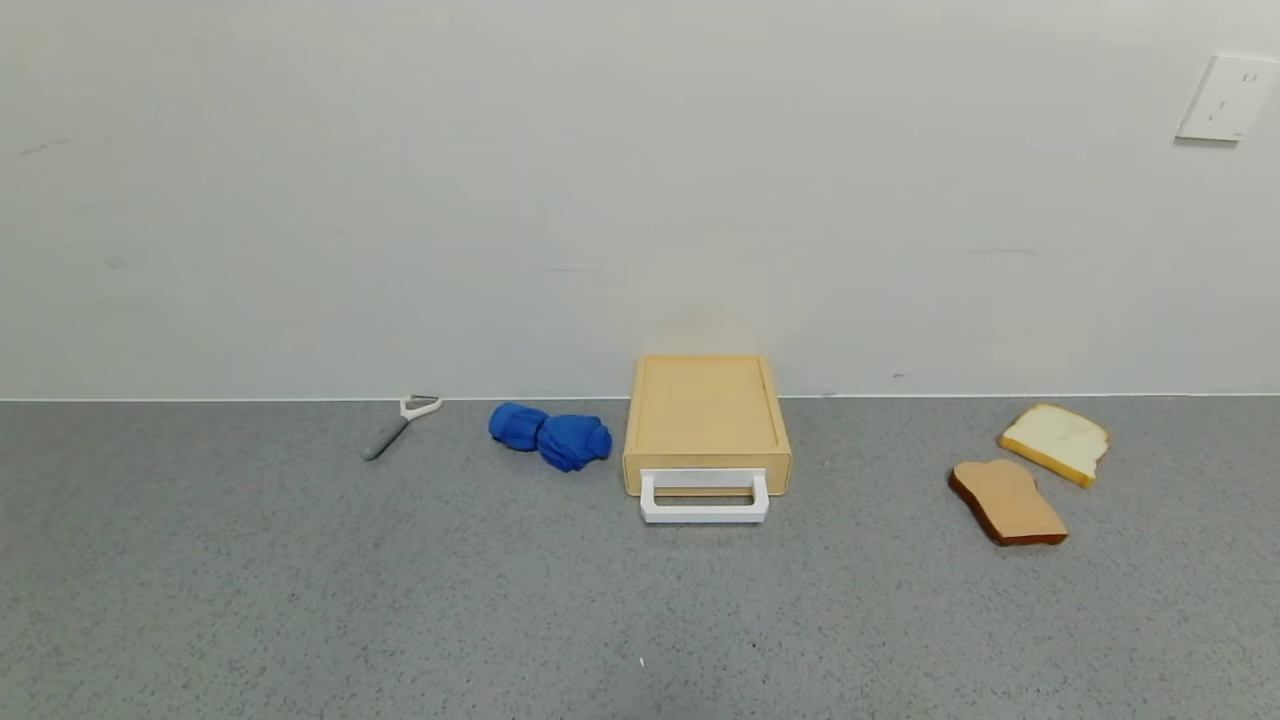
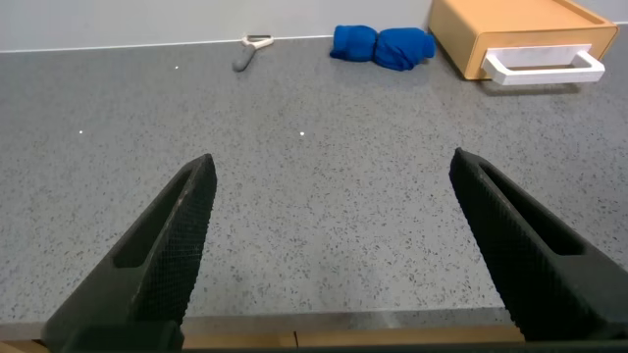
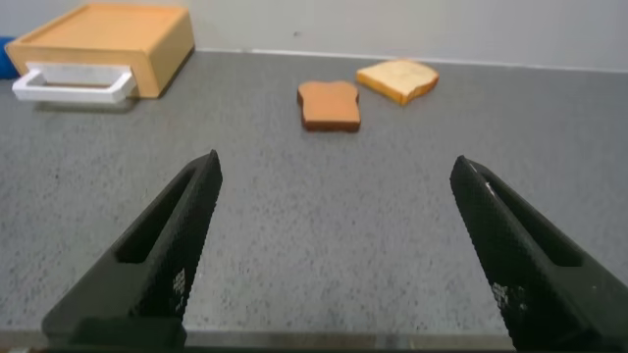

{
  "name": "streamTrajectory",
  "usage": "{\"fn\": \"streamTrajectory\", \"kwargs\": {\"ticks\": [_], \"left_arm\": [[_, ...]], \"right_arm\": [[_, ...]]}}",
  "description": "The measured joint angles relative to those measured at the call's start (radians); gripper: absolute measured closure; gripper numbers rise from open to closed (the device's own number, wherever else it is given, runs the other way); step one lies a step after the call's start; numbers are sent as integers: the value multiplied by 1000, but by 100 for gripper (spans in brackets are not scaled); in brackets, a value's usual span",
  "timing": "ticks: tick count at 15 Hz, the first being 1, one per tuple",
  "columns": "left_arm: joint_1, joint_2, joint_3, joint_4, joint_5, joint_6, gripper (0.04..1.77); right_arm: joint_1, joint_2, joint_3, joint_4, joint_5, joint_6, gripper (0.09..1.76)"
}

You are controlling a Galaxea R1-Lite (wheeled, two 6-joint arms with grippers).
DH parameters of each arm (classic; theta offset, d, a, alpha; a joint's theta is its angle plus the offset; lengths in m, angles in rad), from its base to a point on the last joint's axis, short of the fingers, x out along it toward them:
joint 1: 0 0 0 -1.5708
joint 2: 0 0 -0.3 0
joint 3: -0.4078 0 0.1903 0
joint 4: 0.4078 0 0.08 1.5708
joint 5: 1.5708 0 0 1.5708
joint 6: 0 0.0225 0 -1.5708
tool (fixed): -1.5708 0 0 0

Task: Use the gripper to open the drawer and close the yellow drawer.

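Observation:
The pale yellow drawer box (image 1: pixel 706 410) stands against the back wall at the table's middle, with its drawer pushed in and a white loop handle (image 1: pixel 704 498) at the front. It also shows in the left wrist view (image 2: pixel 510 29) and the right wrist view (image 3: pixel 108 39). Neither arm shows in the head view. My left gripper (image 2: pixel 334 172) is open and empty over the near table edge, far from the drawer. My right gripper (image 3: pixel 337 169) is open and empty, also near the front edge.
A blue cloth (image 1: pixel 550 434) lies just left of the box, a grey-handled peeler (image 1: pixel 398 422) farther left. A white bread slice (image 1: pixel 1056 441) and a brown one (image 1: pixel 1008 500) lie at the right. A wall socket (image 1: pixel 1226 98) is up right.

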Motion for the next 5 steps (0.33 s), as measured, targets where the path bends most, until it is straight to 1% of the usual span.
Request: {"fn": "streamTrajectory", "kwargs": {"ticks": [5], "left_arm": [[0, 0, 0, 0, 0, 0, 9]], "right_arm": [[1, 0, 1, 11, -1, 12, 14]]}}
